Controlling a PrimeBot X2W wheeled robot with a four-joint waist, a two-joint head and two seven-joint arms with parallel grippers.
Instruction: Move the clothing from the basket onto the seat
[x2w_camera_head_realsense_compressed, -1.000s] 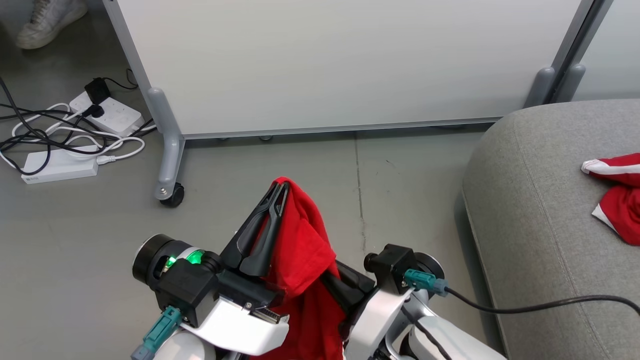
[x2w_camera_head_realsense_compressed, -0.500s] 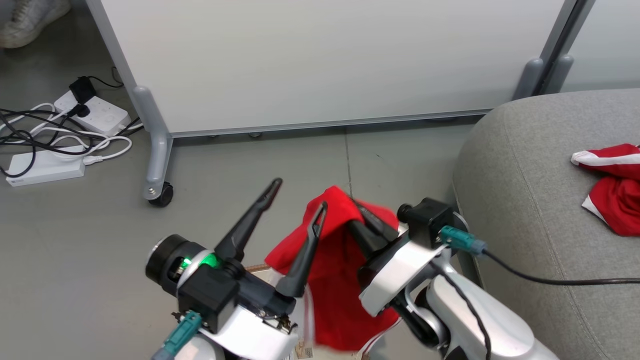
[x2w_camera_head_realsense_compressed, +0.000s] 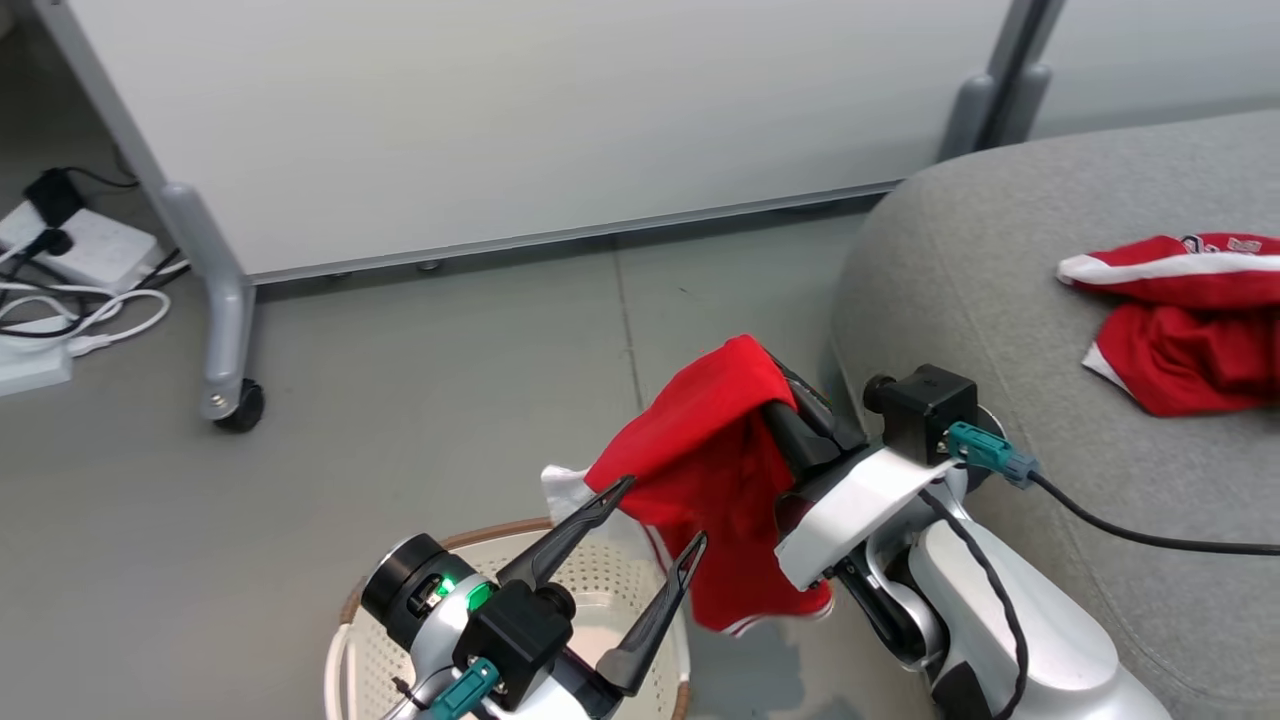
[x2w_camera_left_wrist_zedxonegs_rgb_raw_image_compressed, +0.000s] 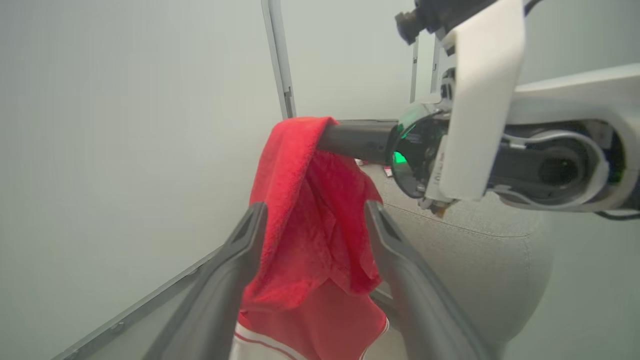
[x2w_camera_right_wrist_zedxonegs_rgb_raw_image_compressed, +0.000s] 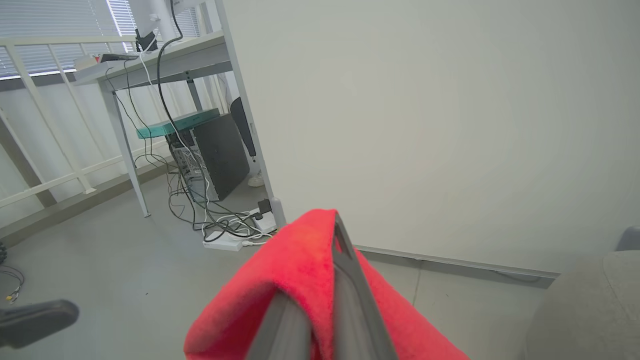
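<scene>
I am holding the red clothing between the basket and the seat, my right fingers pinching it tight so it clears the rim. My left fingers are hanging open.

Not finding anything actually readable here, tbh. Spotting a small black-and-white print along the top edge of the red clothing lying on the grey seat, upper right of the head view. Squinting at it and still not making out a single letter or digit, way too tiny and crumpled. Not getting any legible label, brand or number out of the two wrist views either.
</scene>
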